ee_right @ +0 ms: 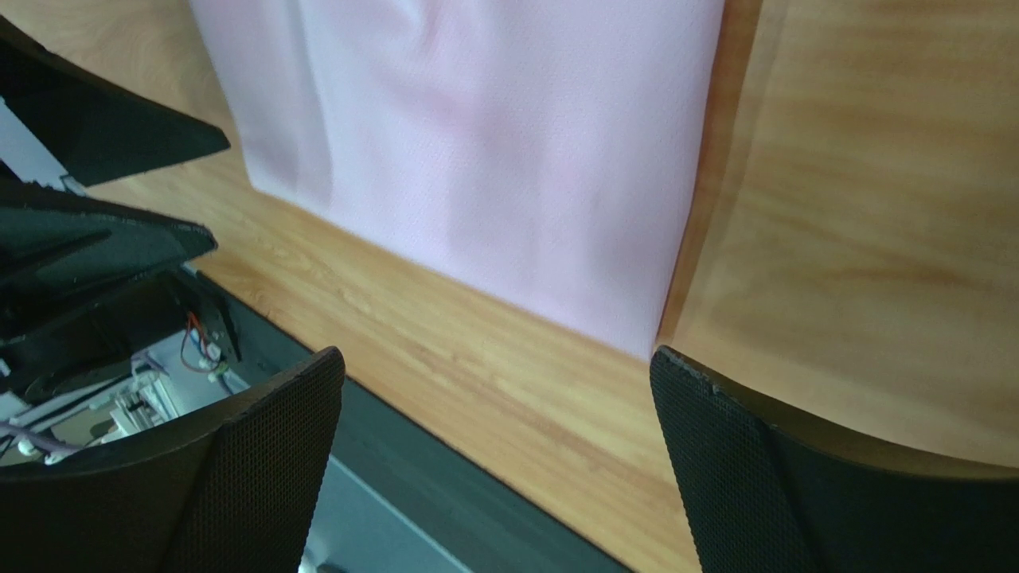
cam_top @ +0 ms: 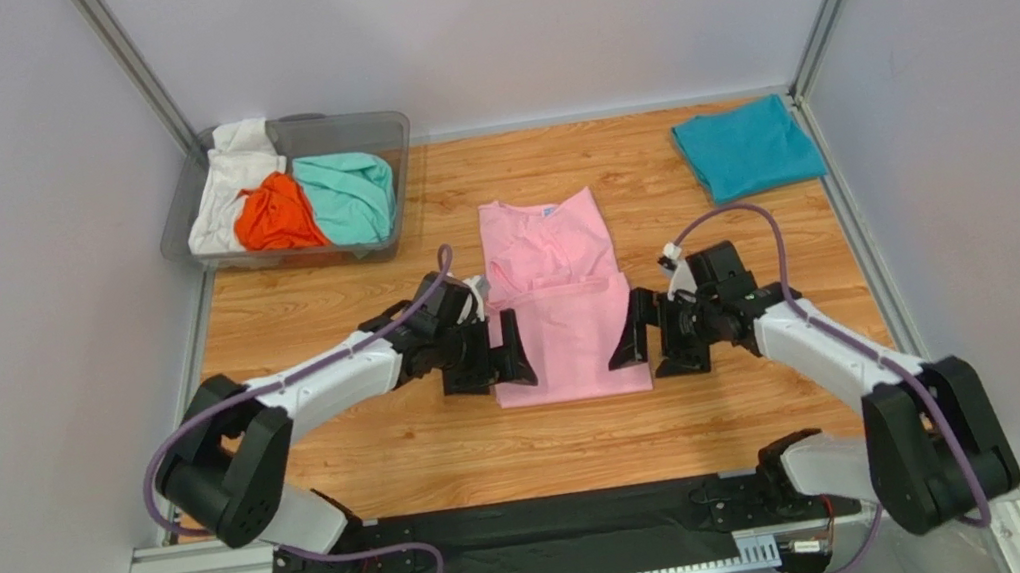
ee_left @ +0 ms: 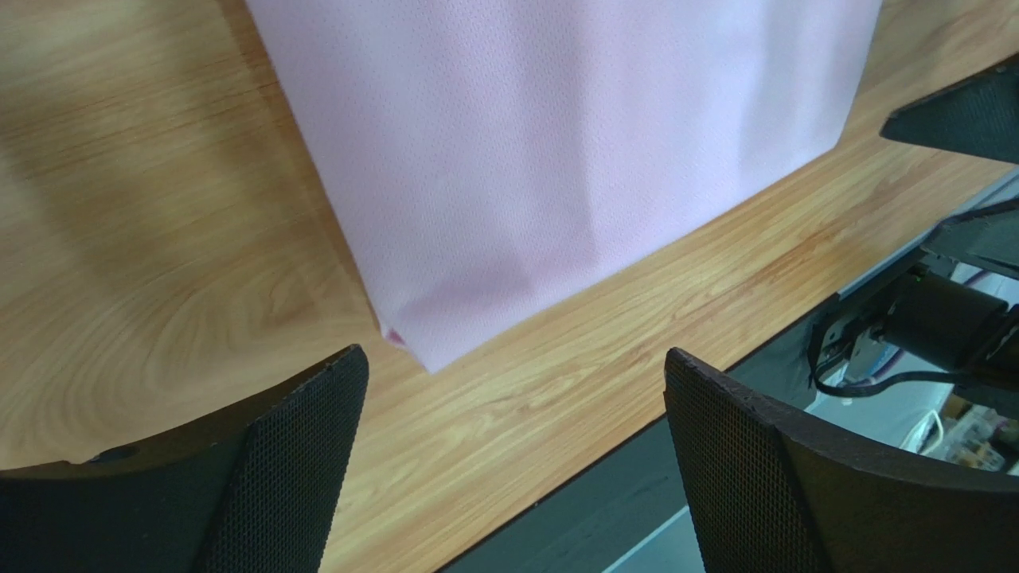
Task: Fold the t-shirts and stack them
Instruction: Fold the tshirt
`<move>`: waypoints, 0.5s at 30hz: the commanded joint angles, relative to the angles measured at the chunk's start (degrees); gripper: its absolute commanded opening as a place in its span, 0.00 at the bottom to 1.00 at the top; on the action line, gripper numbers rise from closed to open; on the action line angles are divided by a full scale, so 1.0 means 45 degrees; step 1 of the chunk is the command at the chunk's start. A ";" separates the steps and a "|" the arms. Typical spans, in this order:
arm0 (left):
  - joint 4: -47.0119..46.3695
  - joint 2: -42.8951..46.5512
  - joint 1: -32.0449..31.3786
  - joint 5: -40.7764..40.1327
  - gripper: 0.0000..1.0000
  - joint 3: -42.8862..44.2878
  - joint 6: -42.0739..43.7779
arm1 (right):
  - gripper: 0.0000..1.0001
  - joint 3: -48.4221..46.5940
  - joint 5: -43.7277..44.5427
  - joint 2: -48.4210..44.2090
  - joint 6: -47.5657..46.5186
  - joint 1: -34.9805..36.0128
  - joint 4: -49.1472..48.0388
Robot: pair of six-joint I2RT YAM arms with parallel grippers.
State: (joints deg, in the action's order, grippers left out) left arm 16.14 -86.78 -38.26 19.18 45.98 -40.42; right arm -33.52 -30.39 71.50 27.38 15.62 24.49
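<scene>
A light pink t-shirt (cam_top: 560, 294) lies flat in the middle of the wooden table, folded into a narrow strip, its near half doubled over. My left gripper (cam_top: 487, 357) stands open just left of its near part, and the wrist view shows the shirt's near left corner (ee_left: 419, 346) ahead of the empty left gripper (ee_left: 514, 394). My right gripper (cam_top: 651, 334) stands open just right of the same part; its wrist view has the pink cloth (ee_right: 479, 143) ahead of the empty right gripper (ee_right: 496, 400). A folded teal-blue t-shirt (cam_top: 746, 147) lies at the back right.
A clear plastic bin (cam_top: 384, 136) at the back left holds white (cam_top: 228, 177), orange (cam_top: 273, 216) and mint-green (cam_top: 351, 194) t-shirts in a heap. Grey walls close the table in on three sides. A black rail (cam_top: 553, 531) runs along the near edge.
</scene>
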 commanded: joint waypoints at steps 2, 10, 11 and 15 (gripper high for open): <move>0.0945 0.2074 -0.0111 -0.1388 1.00 0.0425 0.0330 | 1.00 -0.1222 -0.0550 -0.2446 -0.0576 0.0026 0.2077; 0.1687 -0.0317 -0.0072 -0.1782 1.00 0.2789 0.1268 | 1.00 -0.2102 0.0250 -0.3274 -0.0439 0.0026 0.2155; 0.1686 -0.0672 -0.0072 -0.1666 1.00 0.3236 0.1307 | 1.00 -0.2102 0.0269 -0.3176 -0.0458 0.0026 0.2155; 0.1823 -0.2391 0.0084 -0.1061 1.00 0.4663 0.1774 | 1.00 -0.2180 0.0523 -0.2610 -0.0595 -0.0013 0.2350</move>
State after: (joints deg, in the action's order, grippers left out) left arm 22.68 -94.00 -38.48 12.21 62.59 -35.66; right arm -42.04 -29.45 58.59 25.78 15.59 33.56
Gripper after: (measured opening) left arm 0.994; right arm 0.998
